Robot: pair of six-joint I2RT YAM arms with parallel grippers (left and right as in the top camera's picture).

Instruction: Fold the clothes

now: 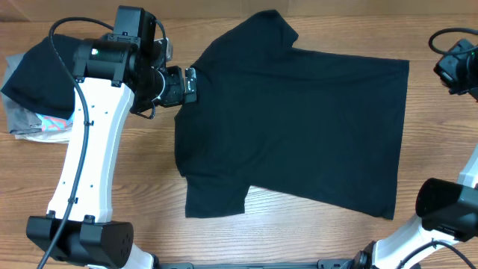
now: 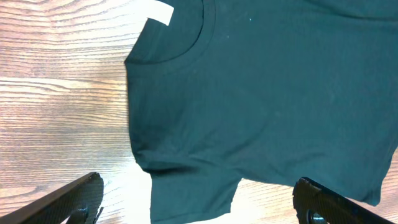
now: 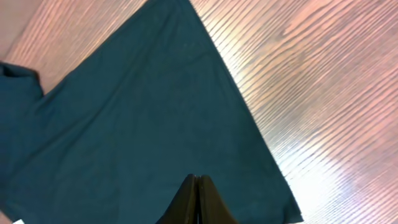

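At the far left edge of the wooden worktop (image 1: 134, 172) sits a small pile of folded garments (image 1: 33, 104), a dark piece on top and grey and turquoise-patterned cloth showing beneath.

Next comes the left claw (image 1: 187, 84), spread wide. Its two black fingers (image 2: 68, 200) stand far apart at the bottom corners of the left wrist view, pinching nothing. It is at the collar end of the garment, and it does not touch the cloth.

The black T-shirt (image 1: 299, 127) fills the middle of the worktop, lying flat and opened out. Its neck points left and its straight hem runs down the right side. One short sleeve (image 1: 272, 26) points to the far edge, the other (image 1: 216, 198) to the near edge. The fabric is plain and soft-looking, mostly smooth with a few shallow creases (the wrist cameras render it a dark teal). The collar is a ribbed round band, and a small white label (image 2: 158, 11) pokes out at the neck onto the wood.

At the right, the right claw (image 3: 198, 200) has its fingers pressed tightly together. It is above the shirt near a hem corner (image 3: 292, 214).
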